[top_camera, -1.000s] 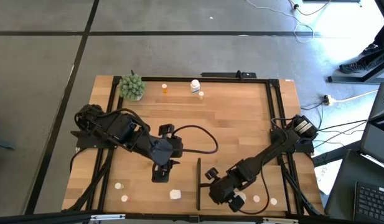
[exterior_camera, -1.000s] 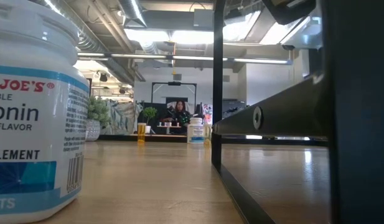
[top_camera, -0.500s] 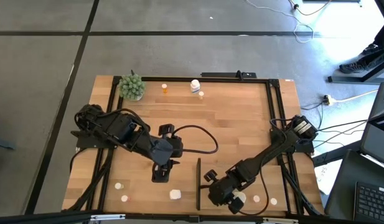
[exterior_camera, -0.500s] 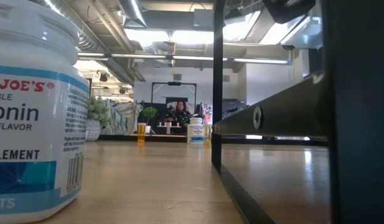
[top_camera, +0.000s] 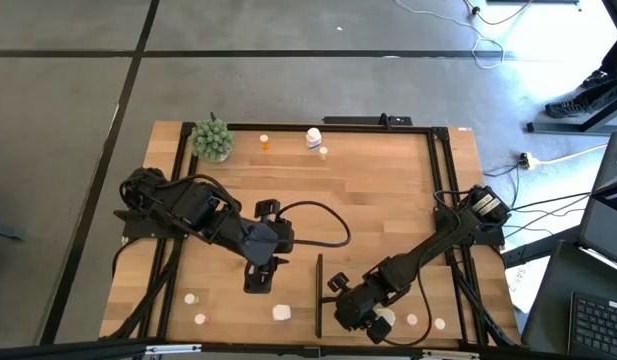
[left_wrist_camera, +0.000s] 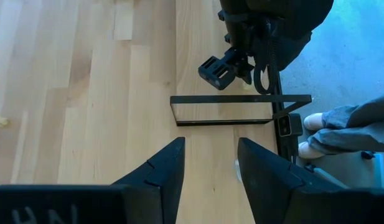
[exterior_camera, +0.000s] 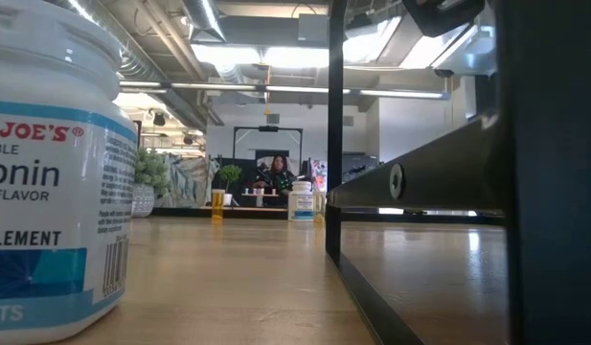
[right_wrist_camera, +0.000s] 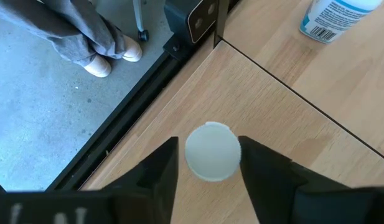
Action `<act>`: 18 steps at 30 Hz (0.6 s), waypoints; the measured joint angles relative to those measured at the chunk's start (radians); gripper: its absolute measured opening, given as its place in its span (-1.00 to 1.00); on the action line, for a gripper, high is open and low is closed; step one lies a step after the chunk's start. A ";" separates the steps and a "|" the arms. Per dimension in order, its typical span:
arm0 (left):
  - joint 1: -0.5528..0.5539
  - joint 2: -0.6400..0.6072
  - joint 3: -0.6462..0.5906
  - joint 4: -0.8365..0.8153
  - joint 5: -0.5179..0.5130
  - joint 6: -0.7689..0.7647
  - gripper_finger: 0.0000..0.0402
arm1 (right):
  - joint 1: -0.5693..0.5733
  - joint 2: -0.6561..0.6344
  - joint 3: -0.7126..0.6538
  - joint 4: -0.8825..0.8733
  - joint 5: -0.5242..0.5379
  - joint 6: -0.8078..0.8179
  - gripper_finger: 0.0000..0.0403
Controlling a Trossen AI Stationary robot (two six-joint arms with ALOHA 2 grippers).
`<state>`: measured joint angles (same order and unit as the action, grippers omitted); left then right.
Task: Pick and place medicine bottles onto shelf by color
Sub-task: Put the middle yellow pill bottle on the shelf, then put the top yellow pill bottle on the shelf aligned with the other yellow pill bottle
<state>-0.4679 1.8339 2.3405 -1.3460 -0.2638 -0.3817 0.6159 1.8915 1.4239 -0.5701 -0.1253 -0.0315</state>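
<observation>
My right gripper hangs near the table's near edge, right of the shelf, a thin black frame standing on edge. Its open fingers stand on either side of a small white medicine bottle that stands upright on the table. My left gripper is open over bare wood left of the shelf. Other white bottles stand near the front edge. At the far edge stand an orange bottle and a white bottle. My right gripper comes from above, pointing steeply down, with a finger on each side of the white bottle's round cap. One finger lies right against the cap's edge; at the other a thin gap shows. Whether it touches the cap, I cannot tell.
A green spiky plant ball sits at the far left. A large labelled white bottle stands close to the low camera. A white bottle with a blue label stands beyond my right gripper. A person's legs and shoes are beside the table's near edge.
</observation>
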 joint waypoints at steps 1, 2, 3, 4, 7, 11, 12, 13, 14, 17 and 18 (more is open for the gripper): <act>0.000 0.000 0.000 0.000 0.000 0.000 -0.29 | 0.000 0.000 0.000 0.000 0.000 0.000 -0.12; 0.000 0.000 0.000 0.000 0.000 0.000 -0.29 | 0.000 0.000 0.000 0.001 0.000 0.000 -0.08; 0.000 0.000 0.000 0.000 0.000 0.000 -0.29 | 0.000 0.000 0.000 0.001 0.000 0.000 -0.05; 0.000 0.000 0.000 0.000 0.000 0.000 -0.29 | 0.000 0.000 0.000 0.001 0.000 0.000 -0.02; 0.000 0.000 0.000 0.000 0.000 0.000 -0.29 | 0.000 -0.001 0.000 0.000 0.000 0.000 0.04; 0.000 0.000 0.000 0.000 0.000 0.000 -0.29 | 0.000 -0.007 0.000 0.000 -0.002 -0.004 0.06; 0.000 0.000 0.000 0.000 0.000 0.000 -0.29 | 0.000 -0.011 0.000 -0.001 -0.004 -0.003 0.06; 0.000 0.000 0.000 -0.001 0.000 0.000 -0.29 | 0.000 -0.015 0.000 -0.007 -0.004 0.002 0.06; 0.000 0.000 0.000 -0.002 0.000 0.000 -0.29 | 0.000 -0.019 0.000 -0.016 -0.005 0.003 0.06; 0.000 0.000 0.000 -0.008 0.000 0.000 -0.29 | 0.000 -0.037 0.000 -0.036 -0.001 0.005 0.05; 0.000 0.000 0.000 -0.008 0.000 0.000 -0.29 | 0.000 -0.045 0.000 -0.041 0.000 0.005 0.05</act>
<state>-0.4679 1.8339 2.3405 -1.3540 -0.2642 -0.3817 0.6155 1.8461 1.4242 -0.6113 -0.1253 -0.0269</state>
